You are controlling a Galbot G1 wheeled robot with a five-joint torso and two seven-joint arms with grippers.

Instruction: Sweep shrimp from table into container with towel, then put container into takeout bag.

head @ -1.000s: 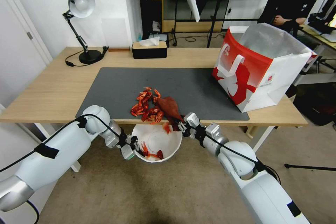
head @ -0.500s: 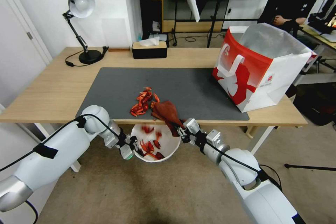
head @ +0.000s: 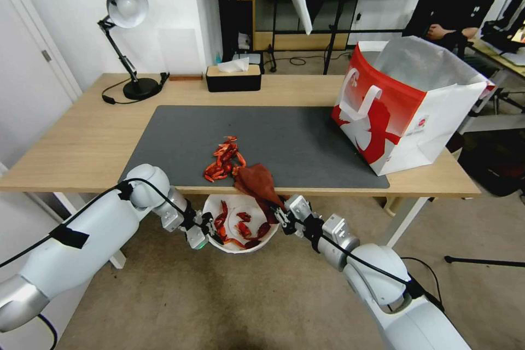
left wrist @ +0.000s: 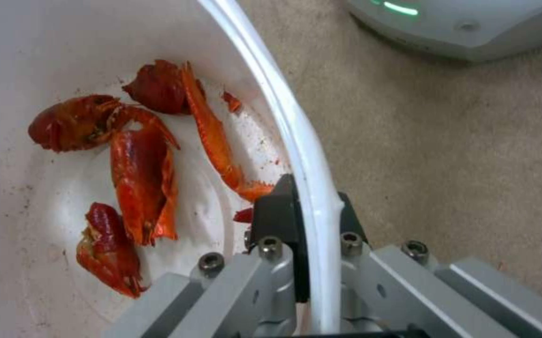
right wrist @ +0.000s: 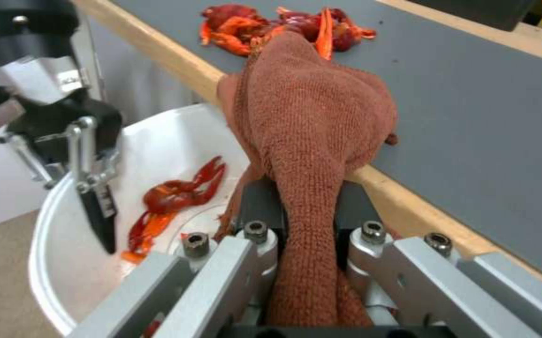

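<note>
Below the table's (head: 82,142) front edge, my left gripper (head: 210,229) (left wrist: 308,220) is shut on the rim of the white container (head: 232,247) (left wrist: 264,94). Several red shrimp (head: 243,224) (left wrist: 139,178) lie inside it. My right gripper (head: 281,216) (right wrist: 305,202) is shut on the rust-red towel (head: 256,180) (right wrist: 315,117), which drapes over the table edge above the container. A small pile of shrimp (head: 221,161) (right wrist: 271,23) lies on the grey mat just behind the towel. The red and white takeout bag (head: 404,104) stands open at the table's right end.
A black tissue box (head: 233,77) and a desk lamp (head: 128,44) stand at the back of the table. The grey mat (head: 306,142) covers the middle. Beige carpet lies under the container. A person sits far behind the bag.
The towel has been dragged toward the table's front edge, and shrimp have dropped into the container. The pile on the mat is smaller. The container sits at about the same height.
</note>
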